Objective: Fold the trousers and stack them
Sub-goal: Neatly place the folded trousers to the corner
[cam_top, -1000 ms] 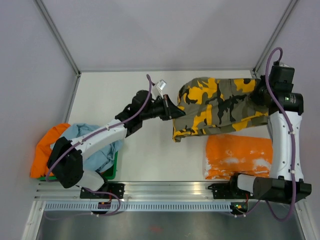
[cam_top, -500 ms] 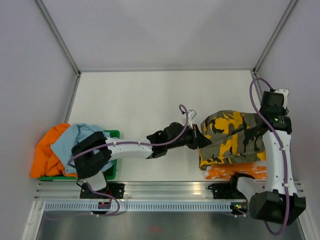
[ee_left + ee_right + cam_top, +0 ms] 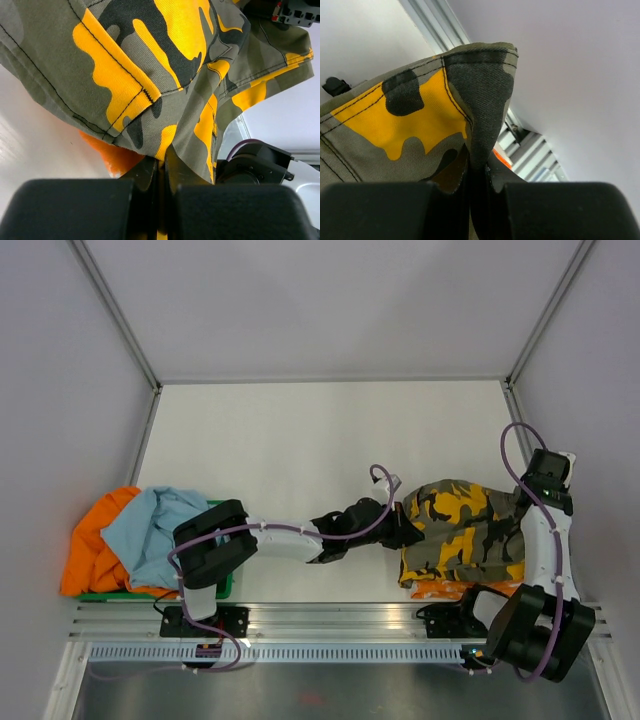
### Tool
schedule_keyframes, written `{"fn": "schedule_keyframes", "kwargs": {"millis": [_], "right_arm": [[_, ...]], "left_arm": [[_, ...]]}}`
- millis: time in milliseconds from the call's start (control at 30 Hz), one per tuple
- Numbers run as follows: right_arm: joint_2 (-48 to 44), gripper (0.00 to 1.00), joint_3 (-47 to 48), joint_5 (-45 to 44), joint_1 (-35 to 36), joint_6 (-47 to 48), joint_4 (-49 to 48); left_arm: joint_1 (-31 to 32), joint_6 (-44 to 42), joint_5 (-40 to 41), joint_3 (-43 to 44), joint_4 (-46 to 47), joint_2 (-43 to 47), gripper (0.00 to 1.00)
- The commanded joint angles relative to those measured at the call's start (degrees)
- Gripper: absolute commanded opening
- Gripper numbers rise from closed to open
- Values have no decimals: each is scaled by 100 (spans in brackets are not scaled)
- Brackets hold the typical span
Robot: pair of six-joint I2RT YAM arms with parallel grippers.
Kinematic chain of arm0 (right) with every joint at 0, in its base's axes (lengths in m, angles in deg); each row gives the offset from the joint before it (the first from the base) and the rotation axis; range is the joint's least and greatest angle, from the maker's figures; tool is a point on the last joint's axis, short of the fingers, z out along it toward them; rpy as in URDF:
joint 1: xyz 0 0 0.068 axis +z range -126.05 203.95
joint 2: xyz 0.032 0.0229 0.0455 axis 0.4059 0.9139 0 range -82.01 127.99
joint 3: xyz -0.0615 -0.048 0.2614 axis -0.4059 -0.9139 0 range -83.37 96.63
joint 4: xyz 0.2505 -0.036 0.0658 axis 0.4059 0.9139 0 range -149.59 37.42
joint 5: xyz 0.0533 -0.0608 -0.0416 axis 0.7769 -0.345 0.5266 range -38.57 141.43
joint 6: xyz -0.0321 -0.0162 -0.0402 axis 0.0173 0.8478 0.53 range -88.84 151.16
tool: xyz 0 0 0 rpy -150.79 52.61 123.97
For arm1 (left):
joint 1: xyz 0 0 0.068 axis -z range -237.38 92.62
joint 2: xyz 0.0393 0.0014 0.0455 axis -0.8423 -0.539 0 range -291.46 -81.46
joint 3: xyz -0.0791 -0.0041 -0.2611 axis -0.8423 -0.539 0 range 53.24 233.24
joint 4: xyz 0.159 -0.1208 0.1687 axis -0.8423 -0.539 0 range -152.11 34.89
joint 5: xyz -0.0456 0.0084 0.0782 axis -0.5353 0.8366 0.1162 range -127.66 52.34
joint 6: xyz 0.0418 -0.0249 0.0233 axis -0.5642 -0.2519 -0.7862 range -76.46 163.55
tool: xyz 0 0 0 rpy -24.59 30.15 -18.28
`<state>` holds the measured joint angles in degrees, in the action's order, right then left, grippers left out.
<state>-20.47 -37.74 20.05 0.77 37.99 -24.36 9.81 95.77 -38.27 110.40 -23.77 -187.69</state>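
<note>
While your left pincer [image 3: 161, 164] and right pincer [image 3: 479, 169] each clamp the trousers [image 3: 465, 532], they lie over the orange garment [image 3: 440, 589].

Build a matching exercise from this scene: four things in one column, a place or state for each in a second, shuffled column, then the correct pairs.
1. trousers
2. light blue garment
3. left gripper
4. green bin

A. under a pile of clothes, left side
B. shut on camouflage cloth
C. draped over an orange garment, left side
D. over a folded orange cloth, right side

Pairs: 1-D, 2-C, 3-B, 4-A
</note>
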Motion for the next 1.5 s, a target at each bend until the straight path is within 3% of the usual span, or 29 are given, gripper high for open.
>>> {"fn": "schedule_keyframes", "kwargs": {"millis": [0, 200, 300, 333, 367, 433, 500, 567, 700, 767, 800, 867, 967, 1000, 1167, 1300, 1400, 1467], "right_arm": [[112, 0, 69, -686, -327, -67, -1404], [306, 1, -212, -861, -441, -6, -1668], [420, 54, 68, -757, -486, -164, -1345], [412, 85, 226, -678, -486, -321, -1229], [403, 96, 671, -451, -486, -505, -1089], [429, 98, 1200, -55, -468, -674, -677], [473, 98, 1930, 218, -328, -1129, -395], [447, 98, 2362, 578, -205, -1262, -332], [447, 98, 2329, 1246, -161, -1684, -227], [429, 88, 2004, 1397, -161, -1807, -226], [420, 64, 1872, 1450, -161, -1869, -252], [412, 4, 1494, 1713, -161, -1957, -393], [368, 0, 1133, 2143, -126, -2177, -603], [333, 0, 1063, 2223, -99, -2247, -717], [-45, 0, 483, 2356, -81, -2836, -956], [-353, 0, -140, 2023, -73, -2871, -1219], [-502, 0, -631, 1382, -73, -3422, -1333], [-581, 0, -879, 1406, -73, -3557, -1639]], "left_arm": [[-67, -160, 359, -144, -760, 7, 2], [-58, -423, 95, 39, -909, -64, 2], [-58, -660, -1, 224, -1199, -11, 16], [-58, -731, -80, 225, -1234, 85, 28], [-58, -801, -89, 233, -1261, 164, 38], [-58, -1047, -46, 277, -1383, 357, 70], [-58, -1275, 86, 356, -1752, 743, 82], [-67, -1451, 420, 453, -2034, 1181, 84], [-163, -1908, 579, 813, -2298, 1781, 88], [-181, -2049, 552, 1023, -2290, 1930, 86], [-181, -2059, 535, 1068, -2255, 1940, 82], [-181, -1998, 508, 1104, -1975, 1888, 74], [-181, -1770, 403, 1323, -1929, 1484, 49], [-181, -1508, 316, 1367, -1859, 1213, 35], [-181, -381, -431, 1683, -1376, 158, 5], [-207, 269, -739, 1938, -1296, -757, 2], [-233, 788, -678, 1807, -1314, -1214, 2], [-277, 1130, -678, 1667, -1392, -1442, 2]]}}
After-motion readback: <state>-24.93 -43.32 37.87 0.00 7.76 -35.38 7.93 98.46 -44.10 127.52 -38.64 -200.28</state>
